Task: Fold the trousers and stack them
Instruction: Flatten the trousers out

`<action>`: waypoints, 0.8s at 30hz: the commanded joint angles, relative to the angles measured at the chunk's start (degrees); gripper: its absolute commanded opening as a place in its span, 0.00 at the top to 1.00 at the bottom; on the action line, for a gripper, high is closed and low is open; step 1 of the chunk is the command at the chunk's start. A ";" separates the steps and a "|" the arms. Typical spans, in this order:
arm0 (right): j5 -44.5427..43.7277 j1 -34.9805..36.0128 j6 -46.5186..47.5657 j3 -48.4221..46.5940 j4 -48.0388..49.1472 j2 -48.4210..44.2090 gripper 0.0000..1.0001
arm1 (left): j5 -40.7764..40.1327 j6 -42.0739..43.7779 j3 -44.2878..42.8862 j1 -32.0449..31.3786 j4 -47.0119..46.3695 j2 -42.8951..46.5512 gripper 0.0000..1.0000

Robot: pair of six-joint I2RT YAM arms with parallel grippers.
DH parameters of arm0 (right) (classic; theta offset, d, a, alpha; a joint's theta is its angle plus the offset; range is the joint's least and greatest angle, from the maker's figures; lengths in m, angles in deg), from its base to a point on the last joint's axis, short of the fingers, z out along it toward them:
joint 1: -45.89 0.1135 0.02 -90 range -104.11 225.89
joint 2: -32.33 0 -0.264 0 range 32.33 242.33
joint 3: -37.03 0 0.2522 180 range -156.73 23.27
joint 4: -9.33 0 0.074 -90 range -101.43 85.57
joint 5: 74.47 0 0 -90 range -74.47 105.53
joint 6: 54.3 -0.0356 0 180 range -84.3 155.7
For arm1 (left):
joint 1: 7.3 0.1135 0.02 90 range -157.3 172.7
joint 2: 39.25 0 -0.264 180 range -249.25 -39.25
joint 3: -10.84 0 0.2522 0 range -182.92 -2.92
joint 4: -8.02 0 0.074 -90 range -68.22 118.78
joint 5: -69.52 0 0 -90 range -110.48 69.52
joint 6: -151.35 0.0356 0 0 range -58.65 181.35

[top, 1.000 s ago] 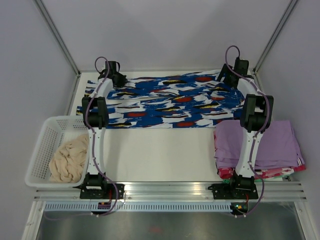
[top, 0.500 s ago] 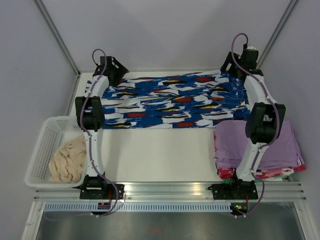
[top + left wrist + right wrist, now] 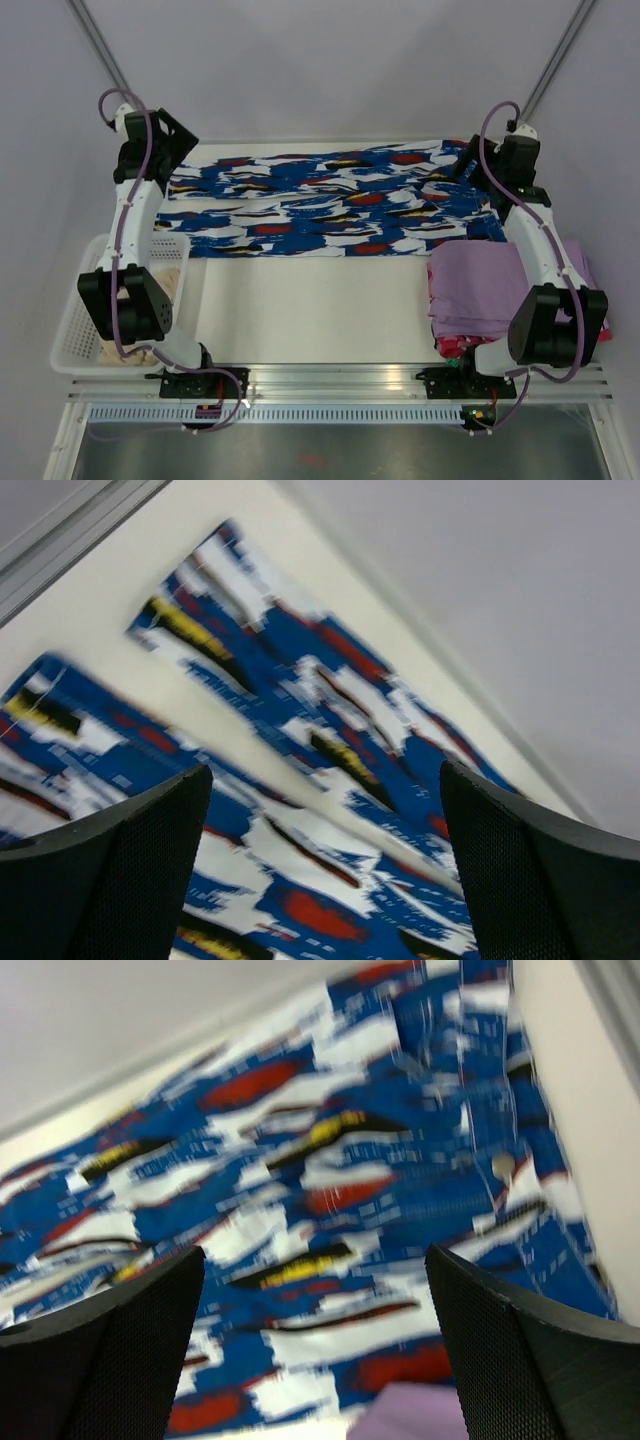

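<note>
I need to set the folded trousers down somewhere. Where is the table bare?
Bare: the near middle of the table, bordered by the trousers, the basket and the lilac stack. Crowded: far half, both near corners.

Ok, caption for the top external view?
Left gripper and right gripper, both open, hover over thin blue-white-black printed trousers spread flat.

No lettering, label or number can be read in any view. The trousers (image 3: 330, 205) show only an abstract print.
</note>
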 commanded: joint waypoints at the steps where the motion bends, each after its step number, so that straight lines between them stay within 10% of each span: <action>1: -0.15 -0.33 -3.90 8.23 0.04 -7.97 0.02 | -2.94 -2.86 4.02 4.30 9.16 -2.96 0.00; 15: -8.14 -0.42 -8.58 24.79 -1.89 -22.24 0.02 | -8.63 -10.95 -17.94 6.24 24.98 -28.08 0.01; 24: -11.75 -1.65 -11.12 27.34 3.20 -17.60 0.02 | -11.52 -15.97 -3.46 7.82 24.64 -24.59 0.01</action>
